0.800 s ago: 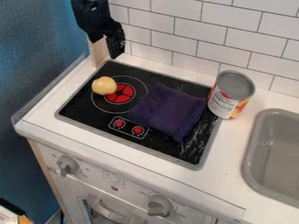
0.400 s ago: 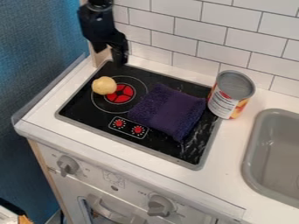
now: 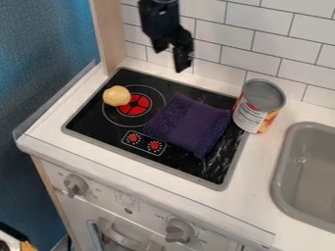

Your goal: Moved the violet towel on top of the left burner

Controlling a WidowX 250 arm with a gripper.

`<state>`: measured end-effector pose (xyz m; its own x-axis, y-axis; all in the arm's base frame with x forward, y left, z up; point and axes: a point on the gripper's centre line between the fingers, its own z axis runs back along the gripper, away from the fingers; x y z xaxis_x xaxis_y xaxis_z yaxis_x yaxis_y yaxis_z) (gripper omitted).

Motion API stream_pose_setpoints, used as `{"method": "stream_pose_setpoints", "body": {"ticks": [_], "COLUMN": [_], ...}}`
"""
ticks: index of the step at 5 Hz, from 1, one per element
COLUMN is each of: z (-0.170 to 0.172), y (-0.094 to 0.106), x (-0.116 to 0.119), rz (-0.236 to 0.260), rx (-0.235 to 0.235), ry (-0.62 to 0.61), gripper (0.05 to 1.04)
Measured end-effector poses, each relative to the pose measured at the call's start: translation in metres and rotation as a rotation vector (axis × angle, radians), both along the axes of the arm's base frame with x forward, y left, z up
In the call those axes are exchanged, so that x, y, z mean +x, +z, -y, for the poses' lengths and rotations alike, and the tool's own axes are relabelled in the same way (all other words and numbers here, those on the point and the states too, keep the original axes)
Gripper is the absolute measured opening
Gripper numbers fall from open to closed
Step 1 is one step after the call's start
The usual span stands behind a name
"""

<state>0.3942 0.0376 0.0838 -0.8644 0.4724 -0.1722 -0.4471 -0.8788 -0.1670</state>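
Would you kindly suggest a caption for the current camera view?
Gripper hanging near the stove; violet towel lies right of the left burner's red centre.

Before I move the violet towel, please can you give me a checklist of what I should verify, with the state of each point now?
1. Gripper holds nothing: ok.
2. Gripper down at the violet towel: not ok, it hangs higher up, in front of the wall tiles.
3. Towel on the left burner: not ok, it lies mostly to the right of it.
4. Left burner free: not ok, the round yellow thing sits over its back left part.
5. Can upright: ok, beside the towel's right corner.
6. Towel and can apart: cannot tell, they are too close in this view.
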Motion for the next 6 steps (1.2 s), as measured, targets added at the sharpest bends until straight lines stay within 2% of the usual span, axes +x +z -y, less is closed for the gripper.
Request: {"method": "stream_pose_setpoints", "body": {"ticks": [1, 2, 3, 4, 5, 6], "z": [0.018, 0.031, 0.036, 0.044, 0.045, 0.047], "y": [0.004, -0.01, -0.034, -0.046, -0.063, -0.071], "x": [0.004, 0.0, -0.003, -0.012, -0.03, -0.039], "rz": [-0.012, -0.063, -0.126, -0.172, -0.223, -0.25], "rx": [-0.021, -0.017, -0.01, -0.005, -0.018, -0.027], "ry": [0.026, 0.052, 0.061, 0.047, 0.054, 0.05], "gripper": [1.0, 0.999, 1.0, 1.0, 0.999, 1.0]}}
